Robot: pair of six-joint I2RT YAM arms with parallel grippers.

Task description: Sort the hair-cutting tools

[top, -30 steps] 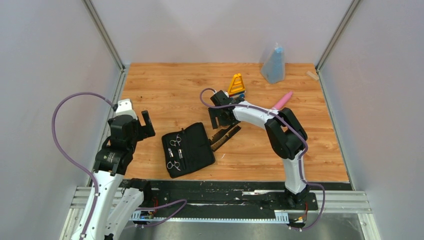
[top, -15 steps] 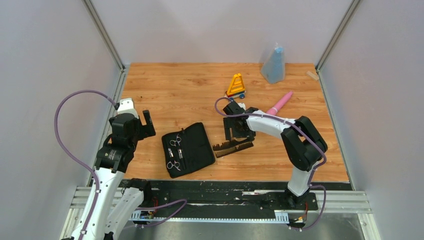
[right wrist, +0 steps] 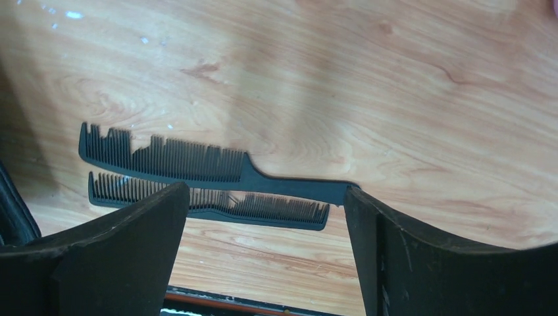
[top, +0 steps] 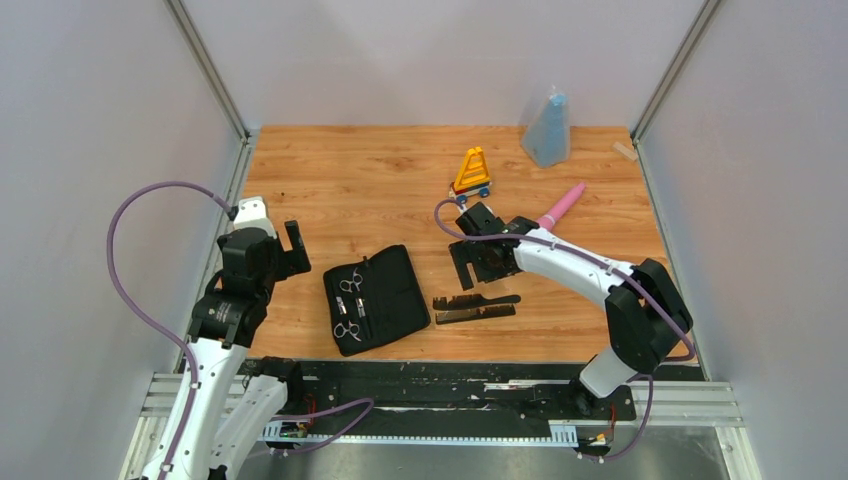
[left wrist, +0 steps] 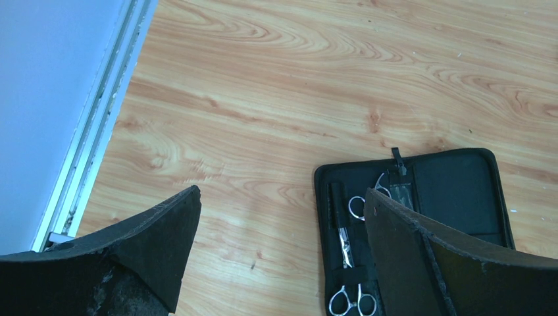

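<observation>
Right gripper [right wrist: 266,194] is hanging spread wide, gripping nothing, right of the black case [top: 395,285] and just over both combs. Handled comb [top: 477,301] and plain comb [top: 477,315] are lying parallel just right of the case. Both scissors [top: 349,282] [top: 348,330] are sitting inside it. Left gripper [left wrist: 283,197] is hovering left of the case, fully spread, empty.

Silver scissors [top: 347,330] on case [top: 400,290]; combs [top: 476,314] alongside

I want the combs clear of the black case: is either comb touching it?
Apart. The right wrist view shows bare wood between the case and the ends of the handled comb and plain comb.
</observation>
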